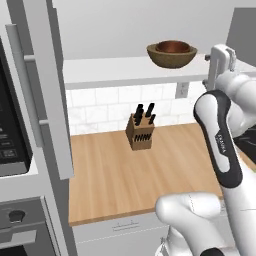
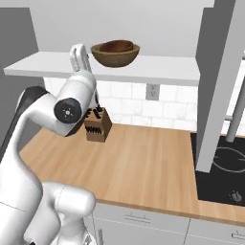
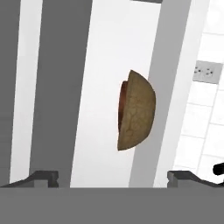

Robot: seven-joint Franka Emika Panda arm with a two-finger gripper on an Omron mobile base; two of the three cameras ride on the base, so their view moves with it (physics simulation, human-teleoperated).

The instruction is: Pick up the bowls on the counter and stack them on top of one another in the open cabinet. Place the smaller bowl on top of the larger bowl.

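Observation:
The larger bowl (image 1: pixel 171 60), wide and tan, stands on the white shelf (image 1: pixel 110 71) of the open cabinet. The smaller bowl (image 1: pixel 172 47), dark reddish-brown, sits inside it. Both also show from the right: the larger bowl (image 2: pixel 115 57) and the smaller bowl (image 2: pixel 116 46). My gripper (image 1: pixel 211 58) hangs at shelf height just right of the stack, apart from it and open. From the other side the gripper (image 2: pixel 84 56) is left of the bowls. The hand view is rolled sideways: the larger bowl (image 3: pixel 139 111) lies ahead of the wide-apart fingertips (image 3: pixel 43 177), with the smaller bowl (image 3: pixel 123 105) peeking from its rim.
A knife block (image 1: pixel 139 131) stands at the back of the counter (image 1: pixel 125 175) under the shelf. The long grey cabinet door (image 1: pixel 47 90) hangs open on the left, beside a dark microwave (image 1: pixel 10 130). A black cooktop (image 2: pixel 222 172) lies to the right. A wall outlet (image 2: pixel 152 91) sits in the tiles.

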